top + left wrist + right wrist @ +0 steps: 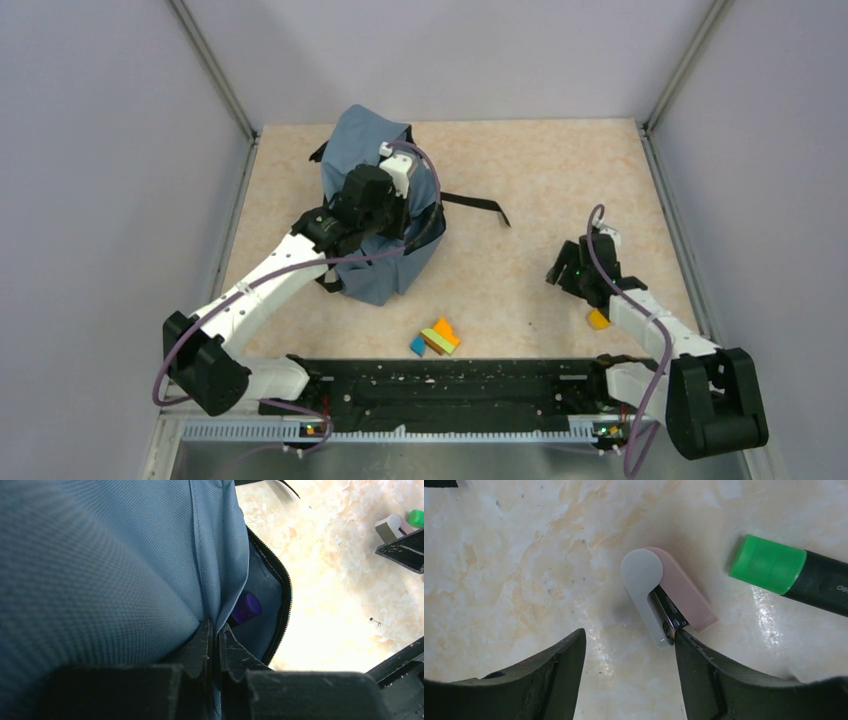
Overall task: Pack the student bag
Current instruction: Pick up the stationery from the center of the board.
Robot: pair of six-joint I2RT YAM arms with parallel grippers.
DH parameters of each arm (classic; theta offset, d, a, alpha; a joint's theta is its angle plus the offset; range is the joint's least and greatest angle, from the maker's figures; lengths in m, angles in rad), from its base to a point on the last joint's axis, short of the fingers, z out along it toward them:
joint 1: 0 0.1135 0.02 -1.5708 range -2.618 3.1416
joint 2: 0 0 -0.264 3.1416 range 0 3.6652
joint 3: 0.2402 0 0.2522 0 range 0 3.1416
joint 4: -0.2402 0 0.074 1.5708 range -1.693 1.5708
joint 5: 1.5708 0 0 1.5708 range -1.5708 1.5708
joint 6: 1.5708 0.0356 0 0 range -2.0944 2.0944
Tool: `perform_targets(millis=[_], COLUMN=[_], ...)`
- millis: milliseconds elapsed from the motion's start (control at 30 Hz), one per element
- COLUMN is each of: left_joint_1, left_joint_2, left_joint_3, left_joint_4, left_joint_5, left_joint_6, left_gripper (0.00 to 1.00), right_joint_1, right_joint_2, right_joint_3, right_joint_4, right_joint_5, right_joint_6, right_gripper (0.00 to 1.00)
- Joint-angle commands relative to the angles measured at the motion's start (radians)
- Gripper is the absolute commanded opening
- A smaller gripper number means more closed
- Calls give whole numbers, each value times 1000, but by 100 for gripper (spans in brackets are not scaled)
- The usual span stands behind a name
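Arm, left: stretched to the upper left-centre of the top view, left gripper [214, 632] pinched tight on a fold of the bag [365, 140]. Arm, right: bent at the right side, right gripper [629, 635] pointing down at the worktop [540, 180], jaws wide, holding nothing; a small pink and grey stapler [684, 590] lies between them, a green-capped marker [804, 577] just beside. Bag: slate-blue fabric, lying on the worktop with its upper side held up, black zipper [286, 605] open, a purple cap [246, 607] showing inside, black strap [475, 203] trailing right.
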State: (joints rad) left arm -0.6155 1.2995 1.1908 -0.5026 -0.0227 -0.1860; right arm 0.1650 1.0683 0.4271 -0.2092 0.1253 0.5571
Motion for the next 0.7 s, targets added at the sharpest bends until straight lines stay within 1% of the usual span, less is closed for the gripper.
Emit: perform_targets(millis=[0, 100, 267, 367, 500, 600, 667], left_joint_1=[9, 9, 8, 9, 9, 9, 9], left_joint_2=[-40, -41, -42, -44, -43, -44, -45], left_joint_3=[1, 0, 1, 2, 1, 0, 1], left_joint_4=[0, 0, 1, 0, 1, 0, 0], left_joint_5=[10, 13, 15, 13, 13, 15, 15], left_joint_6=[-29, -29, -30, -29, -29, -29, -29], left_gripper=[6, 6, 6, 6, 6, 6, 6], right_joint_1=[15, 54, 83, 101, 124, 138, 142], right_joint_2=[1, 12, 51, 78, 115, 142, 148], right_joint_3=[47, 54, 65, 73, 85, 93, 93], right_joint_4=[9, 6, 18, 30, 34, 36, 42], right_joint_5=[-75, 17, 108, 148, 212, 255, 275], right_joint_6=[-2, 1, 1, 4, 10, 16, 18], right_gripper=[63, 61, 50, 40, 32, 29, 25])
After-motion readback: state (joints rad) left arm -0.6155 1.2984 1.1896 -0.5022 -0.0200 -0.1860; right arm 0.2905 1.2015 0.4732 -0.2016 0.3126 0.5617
